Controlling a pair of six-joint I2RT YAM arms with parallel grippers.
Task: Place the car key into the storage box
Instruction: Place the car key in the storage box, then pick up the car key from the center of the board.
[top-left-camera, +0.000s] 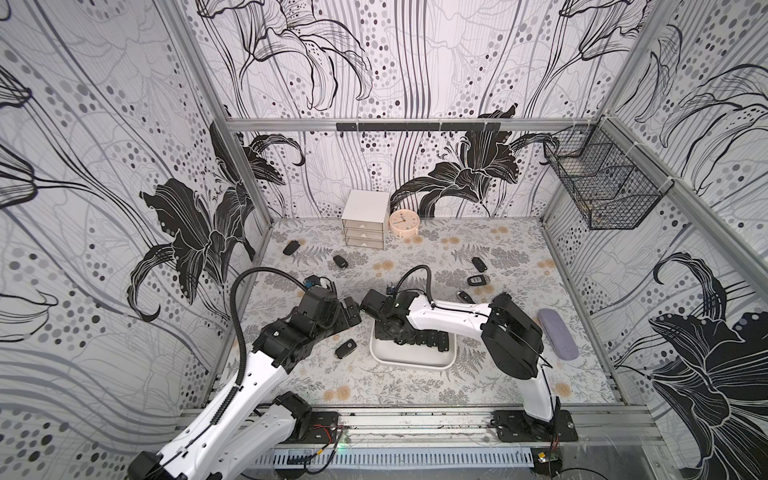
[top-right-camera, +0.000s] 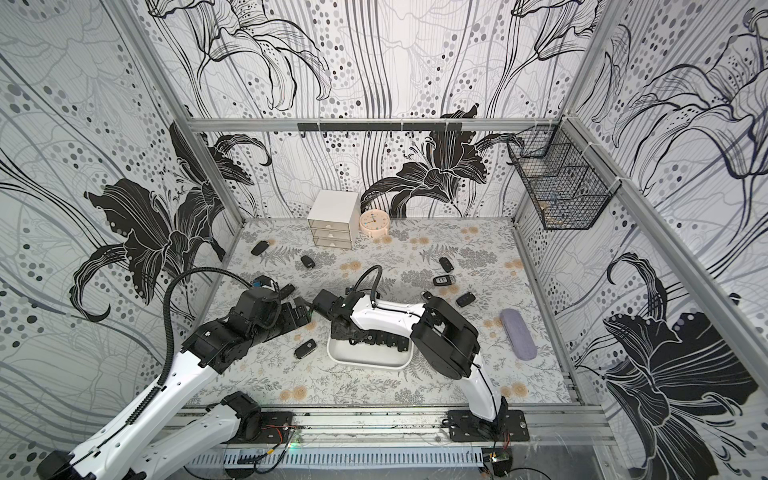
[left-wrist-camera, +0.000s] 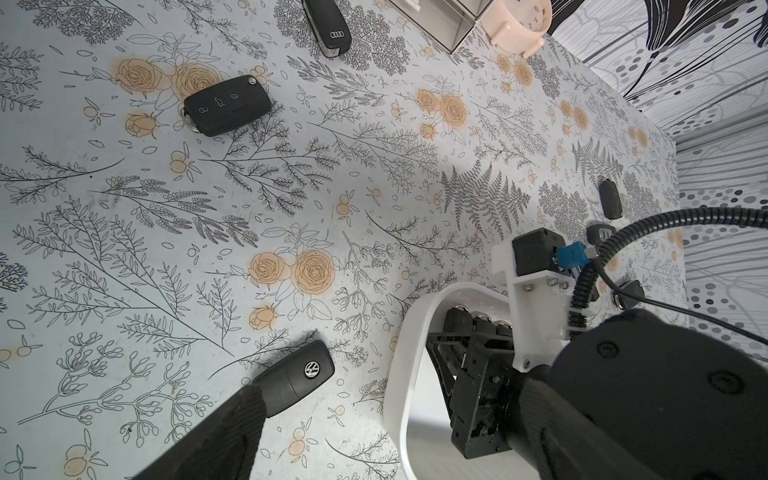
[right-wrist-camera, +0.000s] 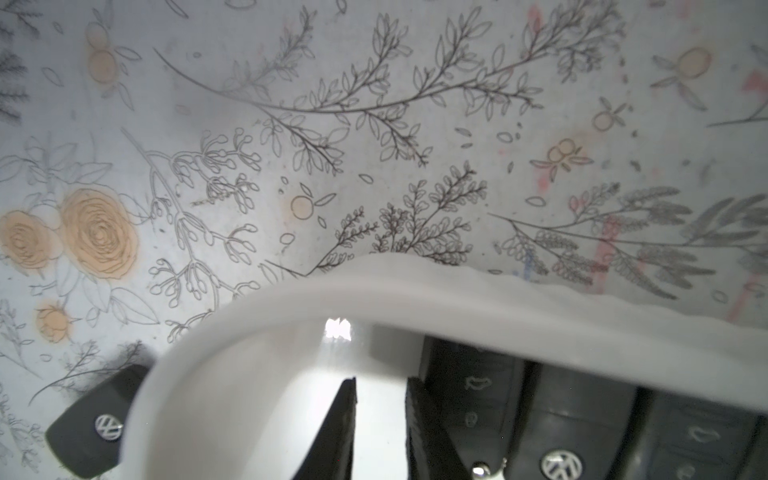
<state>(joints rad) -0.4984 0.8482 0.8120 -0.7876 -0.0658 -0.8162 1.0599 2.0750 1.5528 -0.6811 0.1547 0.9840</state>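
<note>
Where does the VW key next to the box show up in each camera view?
In a top view: VW key on the table, beside the box's short end.
In a top view: the same spot, beside the box.
Left wrist: beside the box's rim, logo up.
Right wrist: just outside the box's rounded corner.
Shared landmark: the box's white rim.

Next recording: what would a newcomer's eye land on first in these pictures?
Probably the shallow white plastic tray at centre front of the floral table, a row of black key fobs lined up along its far side, with the right gripper down inside it. Then the loose black fobs scattered over the table, one just beside the tray, and the bold black lily wallpaper all around.
</note>
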